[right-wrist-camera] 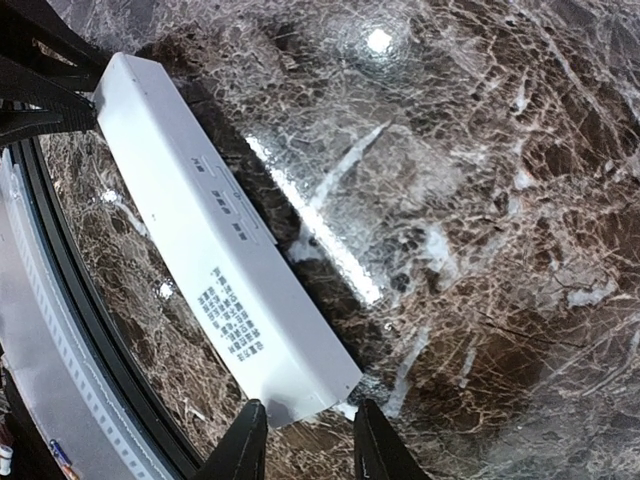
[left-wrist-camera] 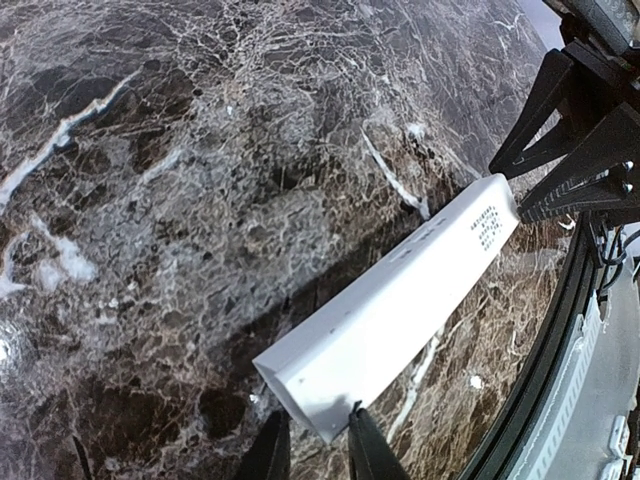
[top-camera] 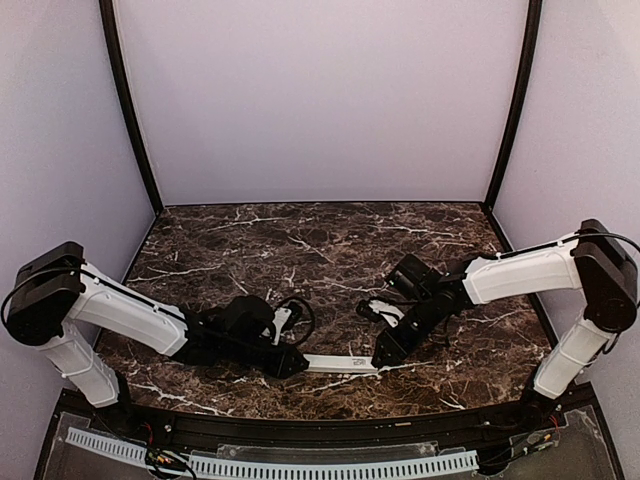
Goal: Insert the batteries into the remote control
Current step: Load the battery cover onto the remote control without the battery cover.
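**A:** Status of the battery load?

**B:** Early, by my reading. The slim white rectangular plastic remote control [top-camera: 340, 364] lies flat on the dark, white-veined marble tabletop [top-camera: 300, 250]. It sits near the front edge, between the two arms, with its grey-printed face up.

**A:** Compartment?

**B:** A faint seam and a few small marks cross the upper face. That is probably the cover, in place. No open bay shows. No batteries appear in any view, on the marble or in a gripper.

**A:** Fingers?

**B:** The left gripper [left-wrist-camera: 313, 440] straddles one end of the bar and the right gripper [right-wrist-camera: 305, 435] straddles the other. On both, the fingers stand narrow and close against the sides of the bar. Whether they actually press the plastic, I cannot tell. Each contact line falls at the bottom edge of its wrist view.

**A:** What is left?

**B:** Judgement only: all of it. Open the back, fetch the cells, seat them, then close it up. Nothing visible counts as loaded.
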Motion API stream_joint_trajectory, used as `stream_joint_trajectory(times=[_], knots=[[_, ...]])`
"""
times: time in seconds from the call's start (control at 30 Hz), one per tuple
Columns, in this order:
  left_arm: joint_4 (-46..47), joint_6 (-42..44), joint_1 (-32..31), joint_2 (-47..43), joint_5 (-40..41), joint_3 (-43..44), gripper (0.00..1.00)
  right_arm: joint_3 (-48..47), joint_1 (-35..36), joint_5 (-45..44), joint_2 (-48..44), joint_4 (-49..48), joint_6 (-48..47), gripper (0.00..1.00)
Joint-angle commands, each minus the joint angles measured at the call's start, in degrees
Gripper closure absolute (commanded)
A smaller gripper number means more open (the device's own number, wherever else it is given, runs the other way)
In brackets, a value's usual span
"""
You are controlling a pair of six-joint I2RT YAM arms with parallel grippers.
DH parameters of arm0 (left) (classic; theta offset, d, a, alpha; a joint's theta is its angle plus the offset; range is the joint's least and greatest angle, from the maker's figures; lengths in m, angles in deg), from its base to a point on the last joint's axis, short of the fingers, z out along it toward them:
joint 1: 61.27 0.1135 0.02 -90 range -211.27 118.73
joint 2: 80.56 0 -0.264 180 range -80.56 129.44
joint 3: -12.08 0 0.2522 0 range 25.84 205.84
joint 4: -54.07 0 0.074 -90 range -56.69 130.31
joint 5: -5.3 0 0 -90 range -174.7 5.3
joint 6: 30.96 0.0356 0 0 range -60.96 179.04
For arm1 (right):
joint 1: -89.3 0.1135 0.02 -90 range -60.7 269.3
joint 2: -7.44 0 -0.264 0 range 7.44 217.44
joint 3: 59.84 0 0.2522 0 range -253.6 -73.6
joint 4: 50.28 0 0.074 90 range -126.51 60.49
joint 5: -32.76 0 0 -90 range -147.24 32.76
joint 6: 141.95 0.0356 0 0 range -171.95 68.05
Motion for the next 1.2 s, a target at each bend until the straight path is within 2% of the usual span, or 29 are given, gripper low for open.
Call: stream_joint_trajectory(times=[0.0, 0.1, 0.27, 0.5, 0.77, 0.9, 1.17], knots=[[-0.9, 0.8, 0.3, 0.7, -0.3, 1.3, 0.80, 0.6, -0.5, 0.7, 1.0, -1.3, -0.3, 0.70], [-1.1, 0.9, 0.4, 0.0, 0.2, 1.1, 0.77, 0.4, -0.5, 0.9, 1.1, -1.2, -0.4, 0.70], [-3.6, 1.5, 1.4, -1.0, -0.2, 2.4, 0.70, 0.3, -0.6, 1.3, 0.6, -1.2, -0.3, 0.64], [-3.6, 1.8, 1.9, -1.3, -0.8, 3.0, 0.70, 0.3, -1.3, 2.0, 0.0, -1.3, 0.0, 0.62], [-2.3, 1.5, 1.9, 1.1, -1.7, 3.3, 0.77, 0.2, -1.5, 2.7, 1.1, -1.8, -0.1, 0.69], [-2.0, 1.5, 1.9, 2.3, -2.6, 3.3, 0.84, 0.1, -1.5, 3.2, 1.7, -2.0, -0.2, 0.73], [-1.5, 1.3, 1.9, 3.7, -4.2, 3.1, 0.91, 0.1, -1.5, 4.0, 2.3, -2.5, -0.3, 0.77]])
